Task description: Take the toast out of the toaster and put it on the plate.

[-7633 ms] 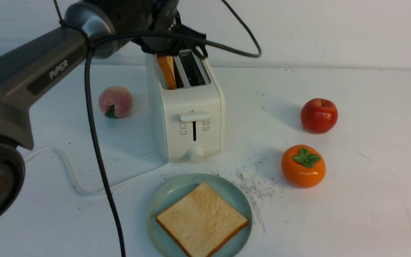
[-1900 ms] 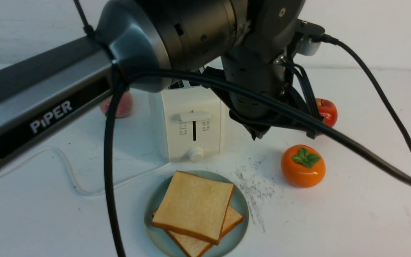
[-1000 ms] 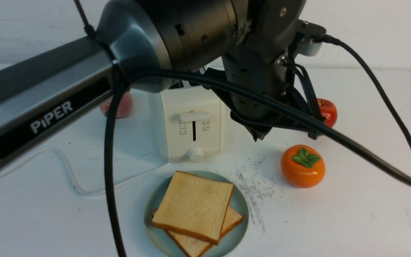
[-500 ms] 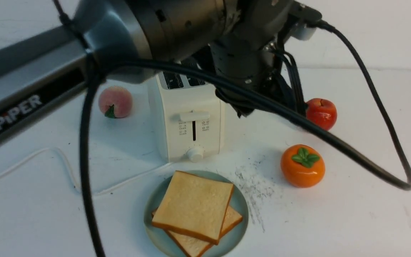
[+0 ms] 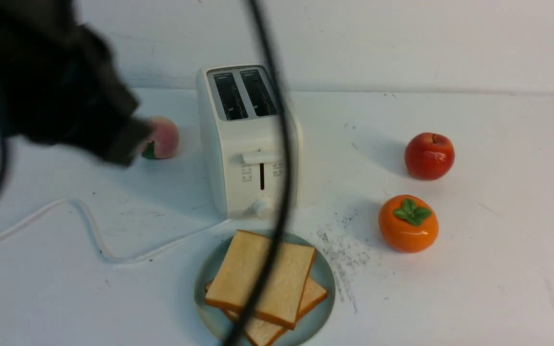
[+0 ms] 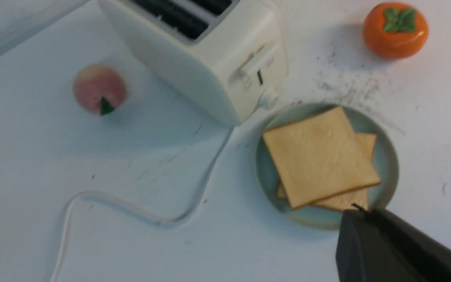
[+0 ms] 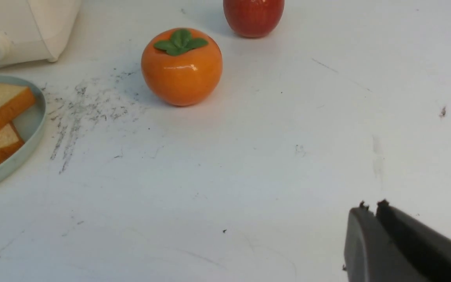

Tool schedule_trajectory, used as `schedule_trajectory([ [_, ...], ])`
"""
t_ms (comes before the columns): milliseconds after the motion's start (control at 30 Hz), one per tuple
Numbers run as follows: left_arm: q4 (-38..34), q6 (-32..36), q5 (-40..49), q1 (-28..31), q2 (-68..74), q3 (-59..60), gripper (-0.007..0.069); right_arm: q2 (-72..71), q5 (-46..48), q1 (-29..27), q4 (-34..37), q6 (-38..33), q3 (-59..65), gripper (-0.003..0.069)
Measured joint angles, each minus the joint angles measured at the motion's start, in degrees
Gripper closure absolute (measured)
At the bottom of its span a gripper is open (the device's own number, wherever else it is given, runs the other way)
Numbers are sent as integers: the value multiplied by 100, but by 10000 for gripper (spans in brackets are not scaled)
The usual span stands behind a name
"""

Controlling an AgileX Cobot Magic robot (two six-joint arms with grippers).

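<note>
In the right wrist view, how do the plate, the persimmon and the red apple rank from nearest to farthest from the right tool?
From the right tool:
1. Persimmon, out on the open table.
2. Red apple, behind the persimmon.
3. Plate, at the far edge, by the toaster.

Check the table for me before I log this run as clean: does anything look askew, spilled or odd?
Two slices of toast lie stacked on the plate, the upper one skewed, its corner past the rim. Dark scuff marks smudge the table between the plate and the persimmon. The toaster slots are empty.
</note>
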Motion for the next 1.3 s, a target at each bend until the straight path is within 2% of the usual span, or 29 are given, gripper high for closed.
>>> schedule_trajectory([
  [33,17,-35,0,0,-171,76,638,0,0,0,0,0,0,617],
  [100,163,-831,-218,0,-1336,1100,638,0,0,0,0,0,0,614],
  [167,219,-1848,-1031,0,-2281,1816,638,0,0,0,0,0,0,611],
  [200,219,-1938,-1134,0,-2378,1888,638,0,0,0,0,0,0,610],
  [233,232,-2468,-1890,0,-3029,2388,638,0,0,0,2,0,0,608],
  [333,231,-2966,-3203,0,-4314,3427,638,0,0,0,2,0,0,604],
  [567,366,-3393,-3583,0,-5524,4305,638,0,0,0,2,0,0,594],
  [800,571,-3438,-3811,0,-5550,4333,638,0,0,0,2,0,0,585],
  [1300,488,-3531,-3357,0,-5550,4340,638,0,0,0,2,0,0,573],
])
